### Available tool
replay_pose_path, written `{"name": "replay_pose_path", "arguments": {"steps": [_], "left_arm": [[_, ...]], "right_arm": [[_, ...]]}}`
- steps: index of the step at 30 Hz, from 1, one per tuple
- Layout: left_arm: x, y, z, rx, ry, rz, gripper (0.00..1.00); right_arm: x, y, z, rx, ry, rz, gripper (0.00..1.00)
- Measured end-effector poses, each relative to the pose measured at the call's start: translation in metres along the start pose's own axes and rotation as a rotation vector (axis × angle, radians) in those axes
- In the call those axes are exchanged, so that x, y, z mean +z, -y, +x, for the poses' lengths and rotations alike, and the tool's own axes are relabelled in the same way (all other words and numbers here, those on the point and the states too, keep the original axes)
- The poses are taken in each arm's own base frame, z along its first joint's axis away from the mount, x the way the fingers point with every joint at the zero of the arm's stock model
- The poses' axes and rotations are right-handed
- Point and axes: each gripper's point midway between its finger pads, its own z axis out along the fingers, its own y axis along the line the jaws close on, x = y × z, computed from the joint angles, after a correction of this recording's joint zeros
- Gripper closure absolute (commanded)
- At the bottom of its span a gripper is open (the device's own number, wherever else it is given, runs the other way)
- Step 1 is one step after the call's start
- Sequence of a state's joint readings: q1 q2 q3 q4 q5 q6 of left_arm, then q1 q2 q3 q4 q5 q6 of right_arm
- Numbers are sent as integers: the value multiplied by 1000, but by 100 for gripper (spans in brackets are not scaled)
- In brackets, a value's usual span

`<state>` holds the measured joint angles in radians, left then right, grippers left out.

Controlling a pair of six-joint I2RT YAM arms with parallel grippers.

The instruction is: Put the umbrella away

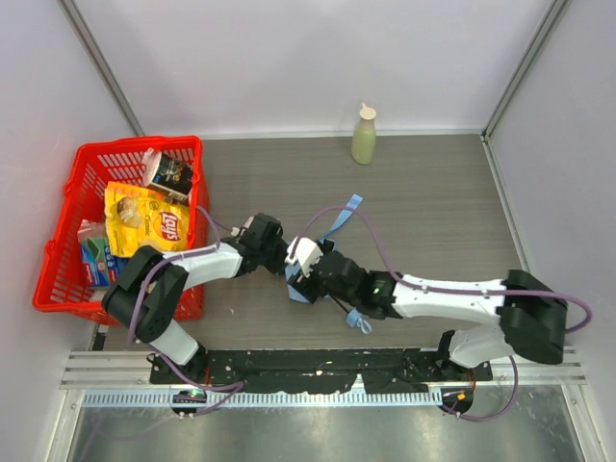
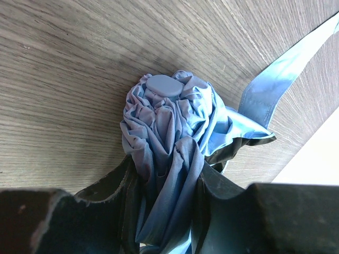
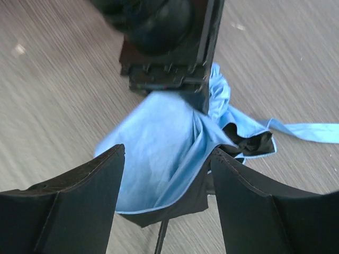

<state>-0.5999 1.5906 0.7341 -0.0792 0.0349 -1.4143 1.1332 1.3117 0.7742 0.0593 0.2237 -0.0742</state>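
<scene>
The sky-blue umbrella (image 1: 300, 291) lies folded on the wooden table between the two arms, its strap (image 1: 342, 217) trailing toward the back. In the left wrist view my left gripper (image 2: 165, 168) is shut on the umbrella's (image 2: 169, 132) bunched fabric just below its flat end cap (image 2: 163, 85). My left gripper (image 1: 279, 248) meets my right gripper (image 1: 300, 271) over the canopy. In the right wrist view my right gripper (image 3: 168, 153) stands open, its fingers straddling loose blue fabric (image 3: 159, 153) without pinching it. The thin black shaft (image 3: 161, 241) shows below. The small light-blue handle (image 1: 361, 322) sits under the right forearm.
A red basket (image 1: 58, 252) stands at the left, holding a yellow chips bag (image 1: 144, 219) and other packets. A pale green bottle (image 1: 364, 137) stands at the back wall. White walls close in the table on three sides.
</scene>
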Motion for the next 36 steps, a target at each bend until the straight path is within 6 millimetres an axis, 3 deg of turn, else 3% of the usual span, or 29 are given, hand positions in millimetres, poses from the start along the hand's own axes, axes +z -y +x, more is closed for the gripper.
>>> {"name": "replay_pose_path", "arguments": {"steps": [5, 15, 18, 25, 27, 32, 34, 36], "left_arm": [[0, 0, 1, -2, -6, -5, 100], [1, 1, 1, -4, -15, -22, 100], [0, 1, 1, -5, -15, -23, 100], [2, 4, 0, -2, -10, -15, 100], [3, 5, -1, 1, -10, -10, 99], [5, 8, -4, 11, 6, 28, 42], [5, 9, -4, 24, 10, 60, 32], [2, 15, -5, 38, 18, 108, 1]], "right_arm": [[29, -3, 49, -161, -103, 83, 29], [68, 19, 85, -227, -192, 275, 30], [72, 22, 91, -196, -201, 304, 37], [79, 29, 96, -56, -221, 316, 95], [79, 30, 96, -17, -222, 293, 99], [83, 31, 98, 114, -202, 208, 99], [84, 31, 98, 173, -185, 164, 99], [83, 33, 98, 237, -166, 121, 99]]}}
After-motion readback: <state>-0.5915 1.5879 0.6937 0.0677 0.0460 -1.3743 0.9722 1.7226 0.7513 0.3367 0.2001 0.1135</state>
